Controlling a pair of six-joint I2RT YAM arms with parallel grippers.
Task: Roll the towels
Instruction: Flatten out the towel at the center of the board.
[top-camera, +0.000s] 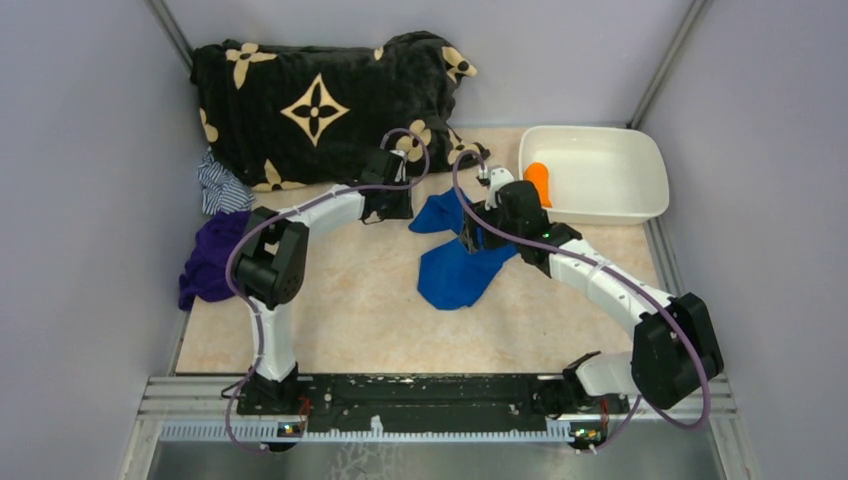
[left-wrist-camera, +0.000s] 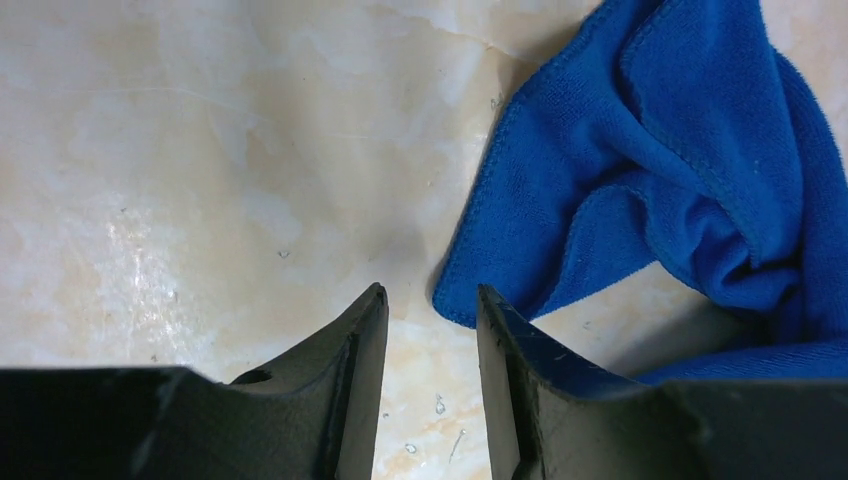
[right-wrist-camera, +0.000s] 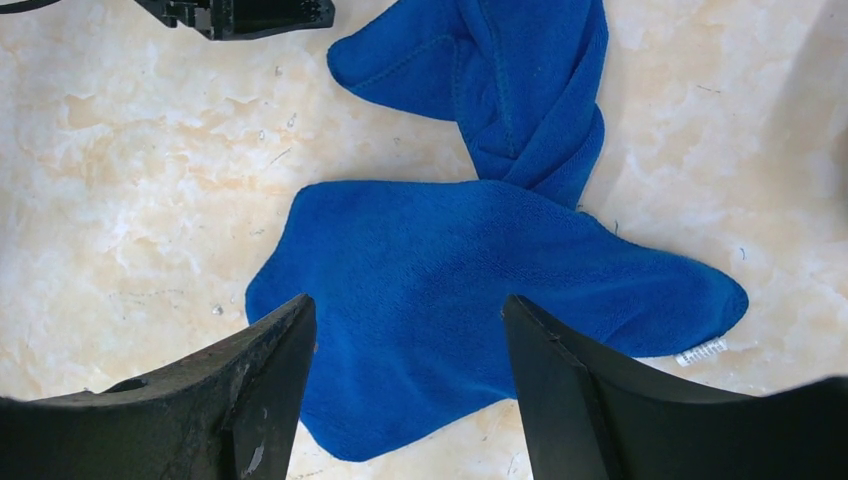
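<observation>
I see the pale marbled worktop (top-camera: 350, 320) with the black flowered blanket (top-camera: 320, 100) heaped at 11 o'clock and a white bin (top-camera: 610, 165) at 2 o'clock. The blue towel (top-camera: 455, 275) lies unrolled near the middle of the worktop. It is twisted at its waist, with a broad flat lobe toward 6 o'clock and a smaller crumpled lobe toward 12. The orange towel (top-camera: 539, 180) sits bunched inside the bin, against its 9 o'clock wall.

My right gripper (right-wrist-camera: 408, 310) hangs above the broad lobe with its jaws spread wide, gripping nothing. My left gripper (left-wrist-camera: 430, 300) is over bare worktop with its jaws partly apart and empty. A corner of the small lobe lies just beside its tips at 4 o'clock.
</observation>
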